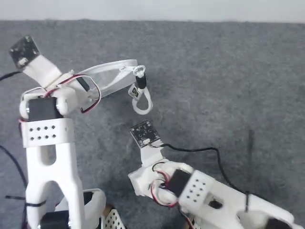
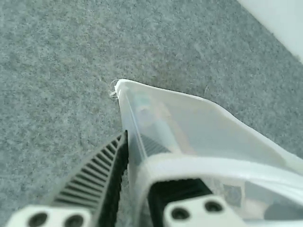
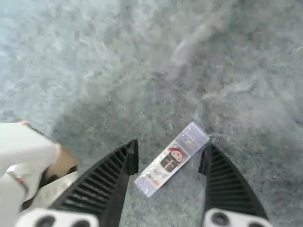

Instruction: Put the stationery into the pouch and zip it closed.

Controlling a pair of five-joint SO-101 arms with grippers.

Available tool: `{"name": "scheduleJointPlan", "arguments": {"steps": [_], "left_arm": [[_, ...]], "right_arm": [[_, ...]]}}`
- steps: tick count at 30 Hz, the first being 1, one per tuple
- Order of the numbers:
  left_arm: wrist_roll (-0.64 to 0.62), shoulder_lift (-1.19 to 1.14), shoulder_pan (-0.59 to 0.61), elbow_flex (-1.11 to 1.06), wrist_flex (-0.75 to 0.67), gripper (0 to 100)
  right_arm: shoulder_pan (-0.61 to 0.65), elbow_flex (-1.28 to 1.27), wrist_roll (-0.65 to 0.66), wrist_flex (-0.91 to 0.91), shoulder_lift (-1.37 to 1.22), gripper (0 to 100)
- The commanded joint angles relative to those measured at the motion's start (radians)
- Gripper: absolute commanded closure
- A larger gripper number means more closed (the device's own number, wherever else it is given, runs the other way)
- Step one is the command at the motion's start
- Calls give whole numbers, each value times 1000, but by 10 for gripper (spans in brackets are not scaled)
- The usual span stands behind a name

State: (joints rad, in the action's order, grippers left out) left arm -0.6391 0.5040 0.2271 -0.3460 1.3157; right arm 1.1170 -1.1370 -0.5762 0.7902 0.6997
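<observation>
Over the grey bench [image 1: 228, 71], our left hand [image 2: 135, 142] gripping the clear pouch [image 2: 203, 127], our right hand [image 3: 171, 144] open, jaws either side of a small labelled packet [image 3: 170, 163].

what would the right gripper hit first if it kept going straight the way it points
Most likely the small printed packet lying on the grey mat, framed by the open right gripper; depth is unclear.

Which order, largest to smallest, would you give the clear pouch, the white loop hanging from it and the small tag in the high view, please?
1. clear pouch
2. white loop
3. small tag, plainly the smallest
</observation>
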Motion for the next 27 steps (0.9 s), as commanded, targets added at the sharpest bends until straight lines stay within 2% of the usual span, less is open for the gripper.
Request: {"name": "scheduleJointPlan", "arguments": {"steps": [1, 5, 10, 18, 20, 25, 27], "left_arm": [[5, 38, 6, 10, -29, 987], [5, 38, 6, 10, -28, 987], [5, 38, 8, -2, -32, 987], [5, 38, 8, -5, -32, 987], [5, 38, 8, -5, -32, 987], [5, 38, 8, -5, -32, 987], [5, 38, 8, -5, -32, 987]], "right_arm": [[4, 11, -11, -79, -104, 793], [-31, 18, -9, -125, -173, 793], [-77, 80, -9, -90, -252, 793], [-87, 121, -9, -91, -384, 796], [-87, 121, -6, -91, -390, 833], [-85, 130, -3, -90, -390, 996], [-87, 132, -3, -85, -389, 983]]}}
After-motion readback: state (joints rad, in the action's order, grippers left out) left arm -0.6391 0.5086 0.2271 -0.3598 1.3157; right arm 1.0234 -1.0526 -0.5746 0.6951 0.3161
